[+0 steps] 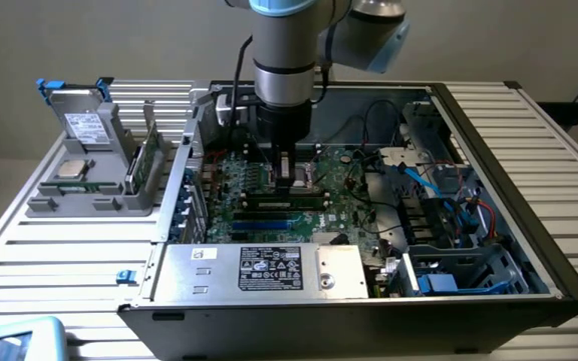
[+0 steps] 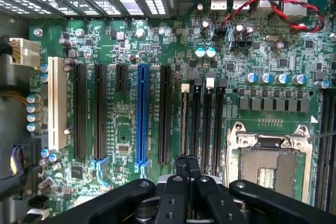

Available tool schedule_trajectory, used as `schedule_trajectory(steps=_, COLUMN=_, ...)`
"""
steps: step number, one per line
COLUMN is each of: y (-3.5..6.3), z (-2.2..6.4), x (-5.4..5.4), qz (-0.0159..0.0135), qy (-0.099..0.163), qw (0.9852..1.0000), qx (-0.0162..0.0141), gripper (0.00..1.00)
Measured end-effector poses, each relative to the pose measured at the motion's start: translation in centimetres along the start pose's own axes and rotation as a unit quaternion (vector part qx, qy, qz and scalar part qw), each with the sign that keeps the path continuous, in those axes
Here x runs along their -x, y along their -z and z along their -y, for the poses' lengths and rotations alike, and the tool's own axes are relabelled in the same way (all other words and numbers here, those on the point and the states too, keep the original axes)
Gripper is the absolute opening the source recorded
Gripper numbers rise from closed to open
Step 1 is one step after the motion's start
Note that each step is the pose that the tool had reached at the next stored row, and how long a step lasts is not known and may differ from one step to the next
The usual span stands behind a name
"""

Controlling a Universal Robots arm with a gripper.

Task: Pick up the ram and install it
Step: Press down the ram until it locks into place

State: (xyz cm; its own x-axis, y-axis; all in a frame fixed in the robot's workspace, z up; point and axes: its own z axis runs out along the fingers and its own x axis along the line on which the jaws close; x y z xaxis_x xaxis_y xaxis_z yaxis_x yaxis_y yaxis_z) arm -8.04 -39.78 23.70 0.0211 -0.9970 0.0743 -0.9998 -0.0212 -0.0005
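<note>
hand (image 2: 187,163) | black fingers pressing together over the slots | slim ram (image 1: 287,201) sitting in glossy green motherboard (image 2: 131,124)

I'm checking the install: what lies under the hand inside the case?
Under the hand is the green motherboard: black memory slots beside the open processor socket. The hand covers the slots' near ends, but a memory stick can be seen seated there.

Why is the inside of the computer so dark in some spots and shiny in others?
Exterior view: the arm shades the motherboard beneath it, while the silver power supply catches light. Wrist view: the motherboard is evenly lit, and the end effector looks black.
</note>
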Motion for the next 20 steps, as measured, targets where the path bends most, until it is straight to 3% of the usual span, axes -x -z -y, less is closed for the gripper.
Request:
schedule_trajectory(steps=3, y=1.2, z=0.62, x=-0.1, qz=-0.0002, qy=0.0, qw=1.0, qx=0.0004, gripper=0.11)
schedule_trajectory(steps=7, y=1.64, z=1.66, x=-0.2, qz=-0.0001, qy=0.0, qw=1.0, qx=0.0006, gripper=0.11)
schedule_trajectory(steps=16, y=1.65, z=1.67, x=-0.2, qz=-0.0002, qy=0.0, qw=1.0, qx=0.0008, gripper=0.11)
schedule_trajectory(steps=20, y=1.64, z=1.67, x=-0.2, qz=-0.0003, qy=-0.022, qw=0.9998, qx=0.0025, gripper=0.11)
